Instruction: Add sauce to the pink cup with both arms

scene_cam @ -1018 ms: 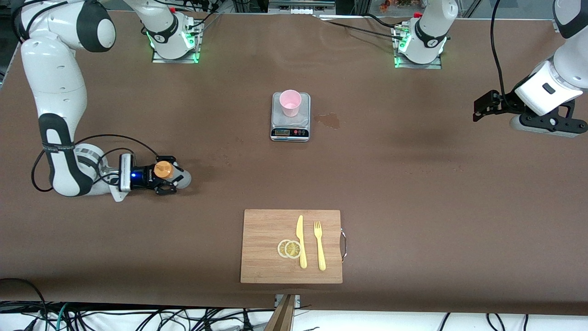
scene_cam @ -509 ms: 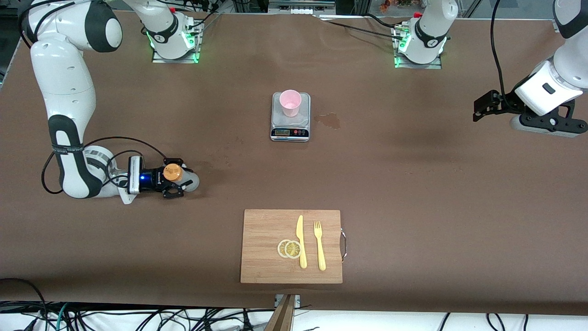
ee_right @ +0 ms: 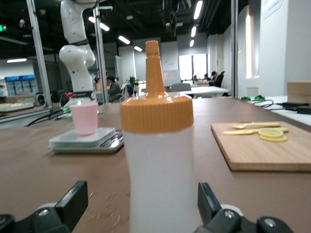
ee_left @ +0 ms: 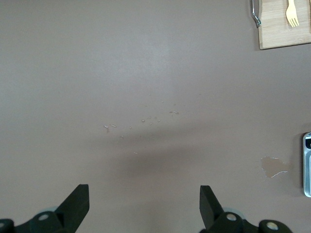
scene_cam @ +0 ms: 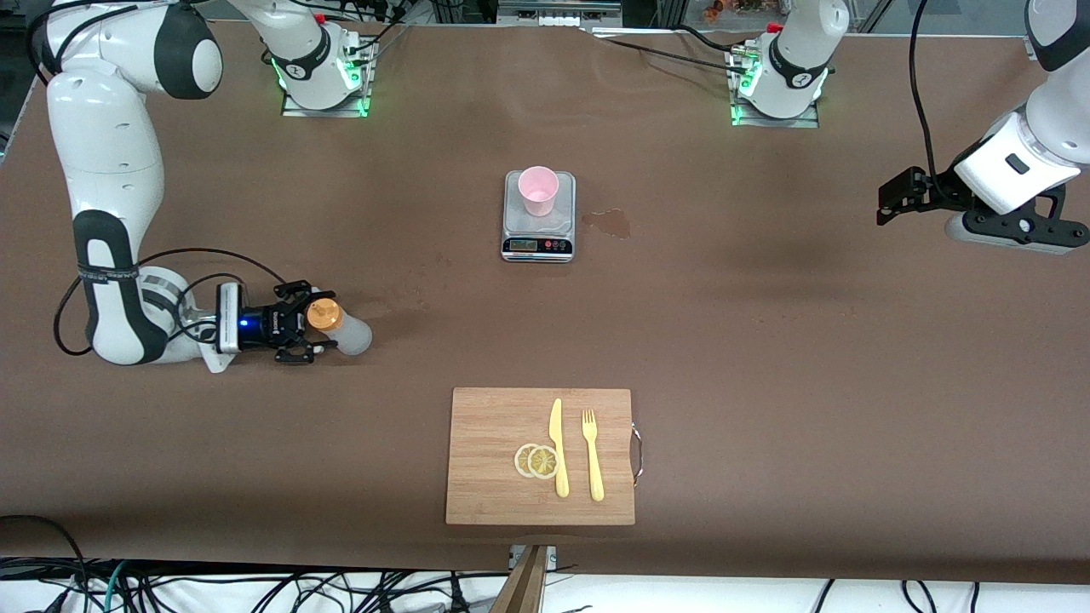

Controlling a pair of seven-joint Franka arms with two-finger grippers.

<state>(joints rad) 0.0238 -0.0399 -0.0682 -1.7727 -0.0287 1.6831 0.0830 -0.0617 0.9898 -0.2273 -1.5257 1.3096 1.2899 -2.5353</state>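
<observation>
The sauce bottle [scene_cam: 344, 331], frosted white with an orange nozzle cap, stands upright on the table toward the right arm's end. My right gripper [scene_cam: 305, 325] is low and level, open, with its fingertips on either side of the bottle and not touching it. In the right wrist view the bottle [ee_right: 158, 165] fills the middle, and the right gripper [ee_right: 141, 199] stands with its jaws wide on either side. The pink cup [scene_cam: 538, 189] sits on a small kitchen scale [scene_cam: 538, 243] and also shows in the right wrist view [ee_right: 84, 118]. My left gripper [scene_cam: 894, 197] waits open over the left arm's end of the table, and in the left wrist view it [ee_left: 144, 196] is over bare table.
A wooden cutting board [scene_cam: 490, 502], nearer the front camera than the scale, bears two lemon slices [scene_cam: 536, 461], a yellow knife [scene_cam: 558, 447] and a yellow fork [scene_cam: 592, 455]. A small wet stain [scene_cam: 609, 223] lies beside the scale, toward the left arm's end.
My right gripper first shifted with the bottle toward the table's middle, then drew back toward its own end. The bottle now stands free between the fingertips. The left arm has not moved.
</observation>
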